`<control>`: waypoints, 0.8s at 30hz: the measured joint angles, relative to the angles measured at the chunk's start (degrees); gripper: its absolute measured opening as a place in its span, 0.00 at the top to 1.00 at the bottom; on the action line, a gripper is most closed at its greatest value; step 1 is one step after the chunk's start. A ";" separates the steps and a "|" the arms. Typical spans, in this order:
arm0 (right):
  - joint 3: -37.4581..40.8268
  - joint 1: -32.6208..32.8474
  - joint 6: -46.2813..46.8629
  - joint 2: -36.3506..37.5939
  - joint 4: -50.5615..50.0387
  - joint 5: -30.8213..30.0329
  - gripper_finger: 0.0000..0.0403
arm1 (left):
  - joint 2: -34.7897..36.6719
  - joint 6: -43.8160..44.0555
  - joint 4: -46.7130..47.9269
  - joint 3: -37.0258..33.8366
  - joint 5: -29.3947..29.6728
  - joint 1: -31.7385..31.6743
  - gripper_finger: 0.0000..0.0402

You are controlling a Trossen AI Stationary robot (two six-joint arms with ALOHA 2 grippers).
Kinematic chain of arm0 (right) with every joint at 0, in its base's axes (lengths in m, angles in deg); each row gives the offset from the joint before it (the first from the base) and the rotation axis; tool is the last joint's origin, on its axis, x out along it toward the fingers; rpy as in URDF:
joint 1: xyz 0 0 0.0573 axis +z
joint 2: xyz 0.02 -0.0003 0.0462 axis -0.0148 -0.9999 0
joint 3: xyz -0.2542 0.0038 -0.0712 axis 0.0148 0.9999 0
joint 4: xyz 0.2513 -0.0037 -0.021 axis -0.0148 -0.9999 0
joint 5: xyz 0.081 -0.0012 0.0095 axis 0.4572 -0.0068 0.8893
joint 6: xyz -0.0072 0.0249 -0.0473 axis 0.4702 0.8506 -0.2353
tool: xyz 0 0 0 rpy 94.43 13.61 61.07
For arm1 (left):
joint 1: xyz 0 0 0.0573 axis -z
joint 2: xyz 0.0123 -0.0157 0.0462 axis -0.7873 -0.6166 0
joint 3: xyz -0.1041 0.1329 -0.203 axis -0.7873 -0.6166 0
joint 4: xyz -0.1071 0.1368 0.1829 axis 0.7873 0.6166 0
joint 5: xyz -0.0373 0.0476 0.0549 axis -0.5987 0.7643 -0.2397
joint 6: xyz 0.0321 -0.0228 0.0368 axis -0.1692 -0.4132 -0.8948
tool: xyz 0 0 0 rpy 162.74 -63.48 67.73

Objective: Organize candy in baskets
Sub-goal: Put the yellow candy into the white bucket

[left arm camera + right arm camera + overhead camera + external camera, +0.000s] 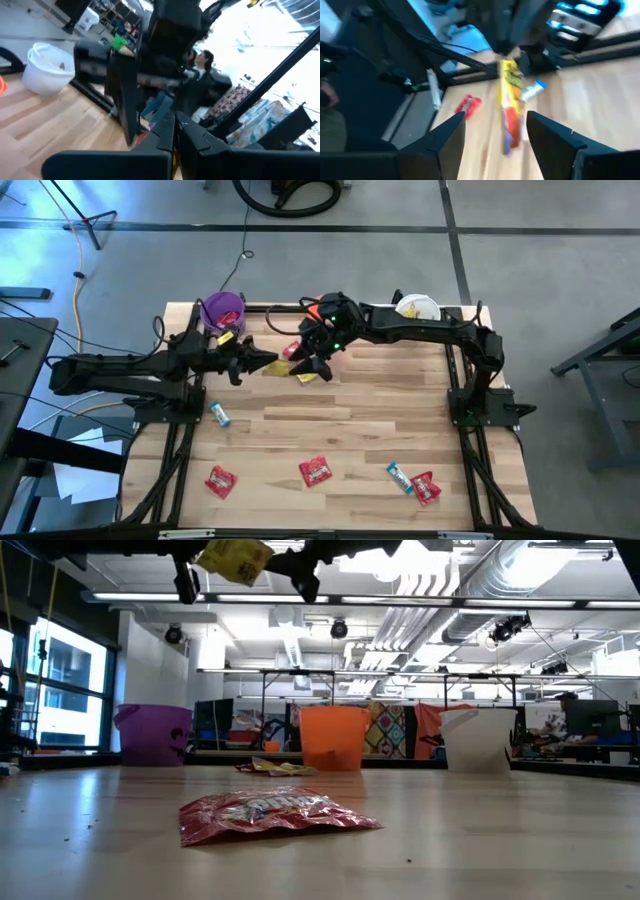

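We note the yellow packet (509,95) held aloft above the table's rear middle, pinched in the closed left gripper (268,364); the right gripper (318,366) faces it, fingers spread, holding nothing. Purple bucket (222,309), orange bucket (334,738) and white bucket (418,307) line the far edge; contents unclear. Red packets (316,471) and blue-and-white bars (400,477) lie scattered near the front edge, a red packet and a yellow one nearer the buckets.

The worktop (340,430) was pale planked wood, smooth with a soft sheen. The red packet (275,815) nearest the low camera was crinkled glossy foil. The purple bucket (152,734), orange bucket (334,737) and white bucket (478,739) looked like smooth plastic. The arms' frame (470,405) was matt black. The floor (560,300) was dull grey concrete.
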 joint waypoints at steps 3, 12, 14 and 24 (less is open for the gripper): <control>0.04 0.04 1.15 -1.13 1.54 1.26 0.55 | -0.58 -0.18 -0.83 0.00 0.00 -0.71 1.00; 0.02 -1.06 2.67 -2.18 4.57 -0.70 0.96 | -3.82 -0.17 -5.97 -0.04 -0.42 -1.84 1.00; 0.02 -1.38 2.53 -2.18 3.75 -0.69 0.97 | -4.10 -0.03 -6.27 0.00 0.15 -2.12 1.00; 0.02 -1.99 -0.35 -5.24 -15.60 -8.62 0.91 | 3.25 -6.46 8.60 -0.02 2.24 -0.96 1.00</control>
